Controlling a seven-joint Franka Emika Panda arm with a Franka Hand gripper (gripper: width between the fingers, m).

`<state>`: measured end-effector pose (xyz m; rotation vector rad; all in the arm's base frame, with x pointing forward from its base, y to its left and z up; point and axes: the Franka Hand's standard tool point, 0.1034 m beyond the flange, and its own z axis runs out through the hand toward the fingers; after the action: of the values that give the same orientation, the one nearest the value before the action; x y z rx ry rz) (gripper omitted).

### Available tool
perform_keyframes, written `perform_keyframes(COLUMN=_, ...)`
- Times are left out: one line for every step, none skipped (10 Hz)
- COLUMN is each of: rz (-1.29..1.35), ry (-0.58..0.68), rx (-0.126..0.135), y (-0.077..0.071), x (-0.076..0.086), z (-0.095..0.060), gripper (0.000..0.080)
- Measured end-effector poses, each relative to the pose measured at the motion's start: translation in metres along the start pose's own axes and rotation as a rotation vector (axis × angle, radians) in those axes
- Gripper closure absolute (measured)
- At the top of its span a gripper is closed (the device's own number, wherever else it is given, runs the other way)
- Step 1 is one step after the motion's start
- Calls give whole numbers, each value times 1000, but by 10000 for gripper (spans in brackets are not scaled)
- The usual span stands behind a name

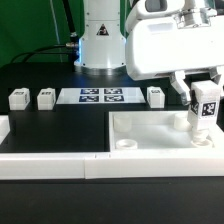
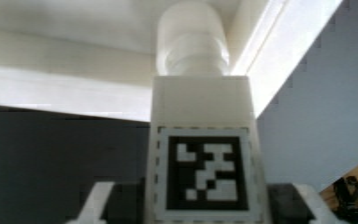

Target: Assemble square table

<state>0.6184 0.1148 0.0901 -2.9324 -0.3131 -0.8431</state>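
Observation:
The square table's white slab [image 1: 160, 136] lies at the front on the exterior view's right, rim up, with a round corner socket [image 1: 125, 144] showing. My gripper [image 1: 204, 96] is shut on a white tagged leg [image 1: 203, 122], held upright over the slab's corner at that view's right. In the wrist view the leg [image 2: 204, 110] runs away from the gripper [image 2: 206, 206], its rounded end close to the slab's rim [image 2: 291, 50]. A finger [image 2: 108, 200] stands against each side of the tagged block. Three more legs [image 1: 18, 98] [image 1: 46, 97] [image 1: 156, 95] lie in a row on the black table.
The marker board [image 1: 100, 96] lies flat between the loose legs. The robot's base [image 1: 100, 40] stands behind it. Long white border rails [image 1: 50, 160] run along the front and at the exterior view's left edge [image 1: 3, 126].

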Motion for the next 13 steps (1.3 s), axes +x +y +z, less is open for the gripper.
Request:
perform_keyframes(rz=0, ry=6, rx=0, y=0, x=1, z=1, gripper=508)
perform_keyframes(rz=1, ry=24, rx=-2, y=0, x=4, z=3, gripper=508)
perform_keyframes(rz=1, ry=23, rx=-1, y=-1, x=1, z=7, gripper=508)
perform_keyframes(rz=1, ry=18, rx=0, y=-2, x=-1, z=9, gripper=508)
perform_keyframes(rz=2, ry=21, rx=-1, y=-1, x=-1, z=10, gripper=508)
perform_keyframes(rz=3, ry=23, rx=-1, y=-1, x=-1, z=10, gripper=508)
perform_keyframes(rz=5, ry=23, rx=-2, y=-1, x=-3, z=12, gripper=508)
perform_keyframes(rz=15, ry=17, rx=-4, y=-2, x=-7, z=13, gripper=508)
perform_keyframes(rz=22, ry=10, rx=-5, y=-3, x=-12, z=14, gripper=508)
perform_keyframes(rz=25, ry=24, rx=-10, y=-4, x=-14, z=14, gripper=508)
perform_keyframes(rz=27, ry=35, rx=-15, y=-4, x=-15, z=13, gripper=508)
perform_keyframes(rz=33, ry=36, rx=-18, y=-4, x=-15, z=13, gripper=508)
perform_keyframes(rz=33, ry=29, rx=-17, y=-4, x=-16, z=14, gripper=508)
